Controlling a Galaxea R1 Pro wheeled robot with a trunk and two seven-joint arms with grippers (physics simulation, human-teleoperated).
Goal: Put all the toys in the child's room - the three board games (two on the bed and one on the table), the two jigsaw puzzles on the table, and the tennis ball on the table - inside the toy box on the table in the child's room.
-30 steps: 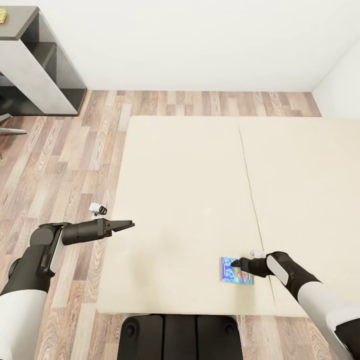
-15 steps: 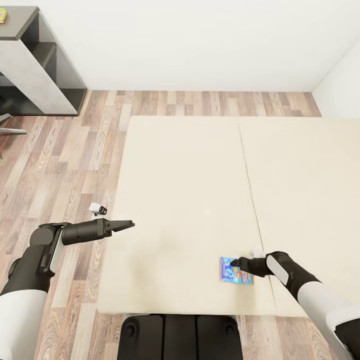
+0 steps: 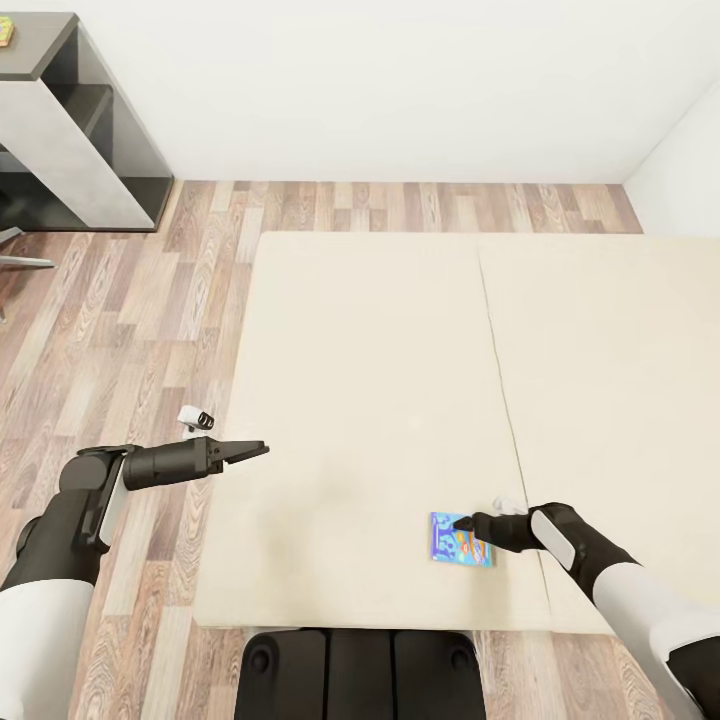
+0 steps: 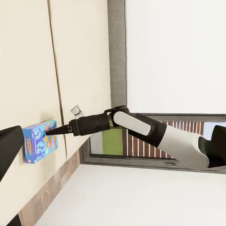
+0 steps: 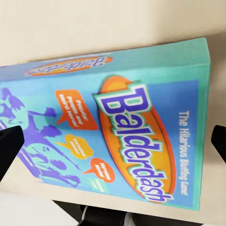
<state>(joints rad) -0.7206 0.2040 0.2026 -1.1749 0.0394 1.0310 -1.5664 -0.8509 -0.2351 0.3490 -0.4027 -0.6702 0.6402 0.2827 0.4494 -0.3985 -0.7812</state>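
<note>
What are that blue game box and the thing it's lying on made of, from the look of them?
The game box looks like printed cardboard with a smooth finish: flat faces, crisp edges, bright lettering. The bed under it looks like matte beige fabric or foam: plain, no shine, one thin seam. Being a simulator render, the materials stay uncertain.

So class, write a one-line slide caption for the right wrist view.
Close-up of the light blue Balderdash board game lying flat on the beige bed.

arms: white upper shells, black forearms | end effectors: black, tapered | base: black
</note>
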